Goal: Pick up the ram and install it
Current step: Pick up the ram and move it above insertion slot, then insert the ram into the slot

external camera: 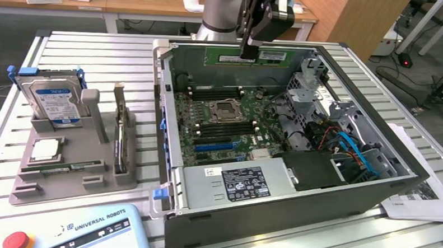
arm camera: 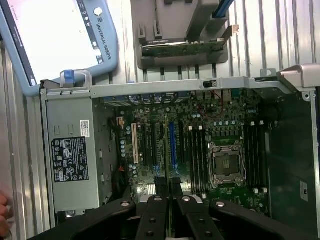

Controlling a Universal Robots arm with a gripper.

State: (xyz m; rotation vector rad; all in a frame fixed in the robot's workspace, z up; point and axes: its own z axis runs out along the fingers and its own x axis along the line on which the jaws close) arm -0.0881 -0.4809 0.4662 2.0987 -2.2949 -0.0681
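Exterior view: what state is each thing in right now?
gripper: shut on the ram.
ram: held level over the open case, not seated in a slot.
computer case: side open, motherboard exposed.
processor socket: empty.
hard drive: upright in the grey holder.
processor chip: lying flat in the holder.

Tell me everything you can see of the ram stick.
The ram is a long, narrow green circuit board with white labels and dark chips. It hangs level on its long edge, near the far wall of the open computer case in the exterior view, above the motherboard. The gripper is shut on its upper edge near the middle; nothing else appears to touch it.
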